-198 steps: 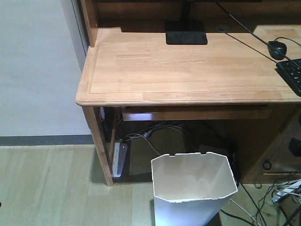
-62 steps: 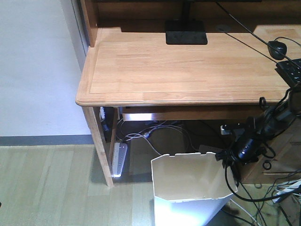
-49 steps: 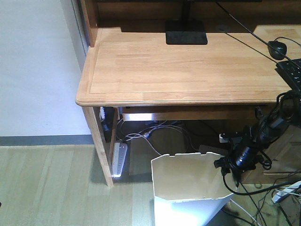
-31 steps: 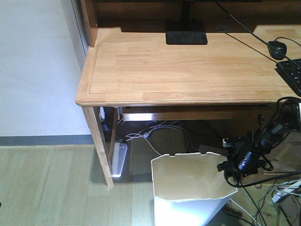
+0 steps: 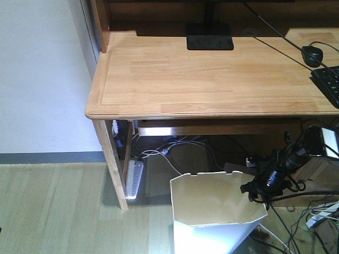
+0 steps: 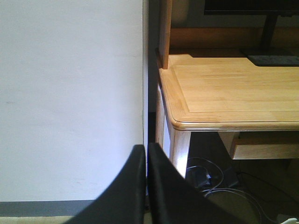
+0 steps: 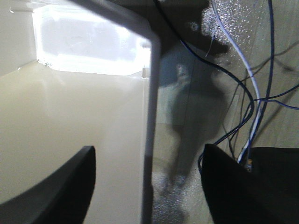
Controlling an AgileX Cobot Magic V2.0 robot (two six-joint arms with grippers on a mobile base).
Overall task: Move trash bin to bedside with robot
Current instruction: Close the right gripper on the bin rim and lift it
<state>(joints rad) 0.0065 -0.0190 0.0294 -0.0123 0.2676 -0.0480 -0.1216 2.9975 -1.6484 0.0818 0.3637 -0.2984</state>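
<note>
The white faceted trash bin point(image 5: 217, 211) stands on the floor under the front edge of the desk, its cream inside showing. My right gripper point(image 5: 253, 191), black with trailing cables, is at the bin's right rim. In the right wrist view it point(image 7: 149, 149) is open, with one finger inside the bin point(image 7: 70, 116) and the other outside, and the thin wall runs between them untouched. My left gripper point(image 6: 145, 147) is shut and empty, facing the white wall and the desk corner. The bed is out of view.
A light wooden desk point(image 5: 212, 69) carries a monitor base point(image 5: 209, 37), a mouse point(image 5: 312, 53) and a keyboard point(image 5: 328, 82). Its leg point(image 5: 111, 159) and a power strip point(image 5: 134, 177) stand left of the bin. Loose cables point(image 5: 307, 222) lie on the floor to the right.
My right arm has come in from the right and dropped to the bin's right rim, where it hovers with small shifts. The bin has not moved.
</note>
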